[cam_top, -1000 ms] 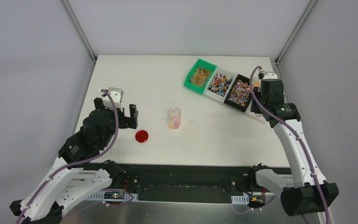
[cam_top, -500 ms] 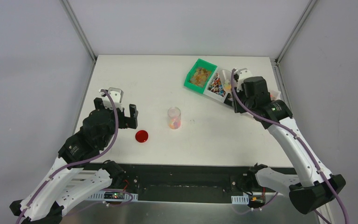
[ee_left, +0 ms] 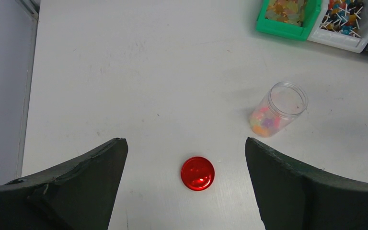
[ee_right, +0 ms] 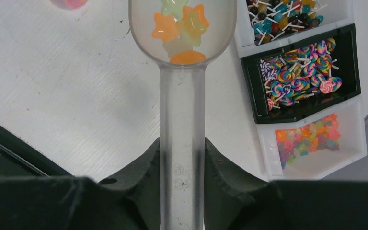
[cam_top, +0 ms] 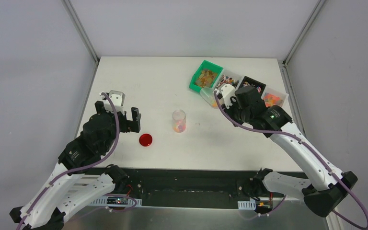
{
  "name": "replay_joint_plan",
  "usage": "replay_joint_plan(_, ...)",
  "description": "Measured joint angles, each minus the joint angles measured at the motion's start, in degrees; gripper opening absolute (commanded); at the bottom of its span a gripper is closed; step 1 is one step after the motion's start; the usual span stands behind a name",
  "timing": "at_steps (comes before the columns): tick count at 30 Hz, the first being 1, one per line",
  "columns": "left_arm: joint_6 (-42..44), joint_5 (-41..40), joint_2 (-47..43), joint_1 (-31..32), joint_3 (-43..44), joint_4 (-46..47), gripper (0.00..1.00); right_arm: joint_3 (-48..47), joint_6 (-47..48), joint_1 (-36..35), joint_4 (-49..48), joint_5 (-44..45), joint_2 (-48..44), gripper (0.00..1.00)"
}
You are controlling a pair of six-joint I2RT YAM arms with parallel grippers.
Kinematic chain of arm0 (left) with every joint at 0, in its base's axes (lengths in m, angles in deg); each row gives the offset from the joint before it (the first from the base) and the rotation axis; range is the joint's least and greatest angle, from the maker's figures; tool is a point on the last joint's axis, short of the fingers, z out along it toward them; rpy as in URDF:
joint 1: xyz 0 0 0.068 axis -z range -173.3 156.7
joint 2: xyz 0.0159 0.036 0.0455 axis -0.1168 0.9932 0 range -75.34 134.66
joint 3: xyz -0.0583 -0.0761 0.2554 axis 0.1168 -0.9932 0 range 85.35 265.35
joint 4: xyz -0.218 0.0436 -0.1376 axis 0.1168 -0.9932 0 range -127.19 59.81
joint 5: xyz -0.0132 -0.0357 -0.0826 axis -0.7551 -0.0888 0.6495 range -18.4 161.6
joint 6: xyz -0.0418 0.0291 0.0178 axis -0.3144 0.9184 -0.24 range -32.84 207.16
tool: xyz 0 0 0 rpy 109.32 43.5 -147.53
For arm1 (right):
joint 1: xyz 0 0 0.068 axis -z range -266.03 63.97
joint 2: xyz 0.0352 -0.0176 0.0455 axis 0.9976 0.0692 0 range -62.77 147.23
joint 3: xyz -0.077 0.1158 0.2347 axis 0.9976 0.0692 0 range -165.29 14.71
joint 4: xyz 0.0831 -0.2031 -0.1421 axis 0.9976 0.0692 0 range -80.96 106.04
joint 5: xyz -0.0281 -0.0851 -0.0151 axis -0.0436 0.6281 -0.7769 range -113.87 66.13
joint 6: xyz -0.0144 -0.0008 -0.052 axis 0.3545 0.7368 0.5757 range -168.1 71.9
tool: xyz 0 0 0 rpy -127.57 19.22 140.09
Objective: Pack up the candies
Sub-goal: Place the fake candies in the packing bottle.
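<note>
My right gripper (ee_right: 182, 158) is shut on the handle of a clear plastic scoop (ee_right: 182, 110). The scoop's bowl holds a few star-shaped orange and pale candies (ee_right: 179, 26). In the top view the gripper (cam_top: 226, 96) holds the scoop bowl (cam_top: 207, 96) above the table, just in front of the green and white bins and right of the jar. The open clear jar (cam_top: 178, 120) stands upright at mid-table with candies in its bottom (ee_left: 266, 122). My left gripper (ee_left: 186, 143) is open and empty, above the flat red lid (ee_left: 197, 173), which lies left of the jar (cam_top: 145, 140).
Several bins stand in a row at the back right: a green one (cam_top: 205, 77), a white one with lollipops (cam_top: 228, 78), a black one with swirl lollipops (ee_right: 299, 72), and a clear one with star candies (ee_right: 311, 143). The table's front edge runs near the arm bases.
My right arm has swung left from over the far-right bins toward the jar, carrying the scoop with candies in it. The left arm, jar and lid have not moved.
</note>
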Motion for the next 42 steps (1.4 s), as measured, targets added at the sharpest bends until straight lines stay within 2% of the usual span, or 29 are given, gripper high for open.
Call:
replay_joint_plan(10, 0.00, -1.07, 0.00, 0.00, 0.00, 0.00, 0.97, 0.24, 6.12, -6.99, 0.87, -0.17, 3.72, 0.00)
replay_joint_plan(20, -0.04, -1.75, -0.33, 0.00, 0.00, 0.00, 0.99, 0.11, 10.38, -12.63, 3.65, 3.26, 7.65, 0.00)
replay_joint_plan(42, -0.07, -2.58, -1.27, 0.00, 0.00, 0.00, 0.99, -9.77, 16.61, -18.23, 9.16, 10.69, 16.02, 0.00)
